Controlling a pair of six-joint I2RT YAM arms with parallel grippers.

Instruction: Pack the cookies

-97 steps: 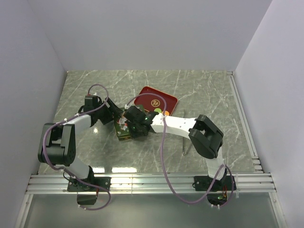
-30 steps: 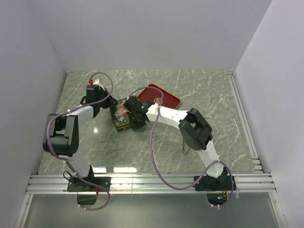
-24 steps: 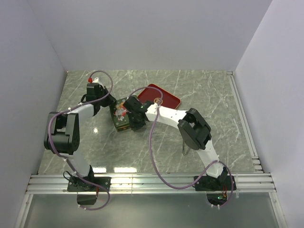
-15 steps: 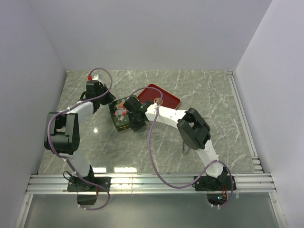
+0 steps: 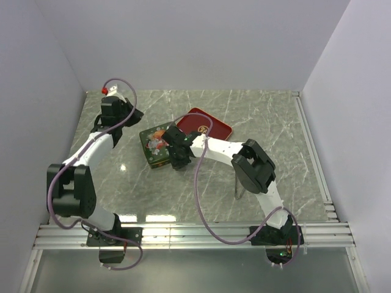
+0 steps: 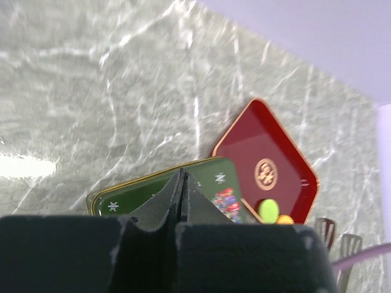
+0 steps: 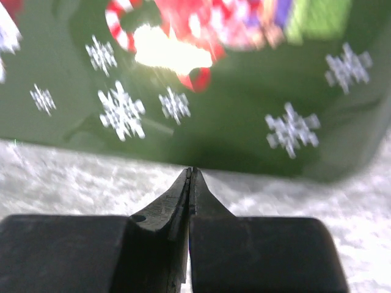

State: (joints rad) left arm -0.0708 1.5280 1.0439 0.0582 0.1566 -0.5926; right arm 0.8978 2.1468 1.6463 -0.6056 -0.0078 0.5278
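- Two cookies (image 6: 267, 210) show in the left wrist view, a green round and an orange one touching it. They lie in the corner of a red tray (image 6: 269, 152) nearest that camera.
- In the top view that corner of the tray is hidden under the right arm, so no cookies can be made out there.
- The red tray is a shallow square with a gold rim and a gold emblem at its middle, and it lies on the tabletop (image 5: 275, 122) turned corner-on.
- Just beside the tray, on its left, lies a green tin (image 5: 154, 146). Its lid faces up, printed with white snowflakes, a candy cane and a bright picture, and what is inside cannot be seen.
- The right claw (image 7: 190, 176) has its fingers pressed together on nothing. Its tip is low over the tabletop, just short of the tin's edge.
- The left claw (image 6: 181, 182) is also pressed together and empty. It is held up off the tabletop on the tin's left, pointing toward the tin and tray.
- A thin metal utensil (image 5: 238, 183) lies on the tabletop to the right, well apart from the tin.
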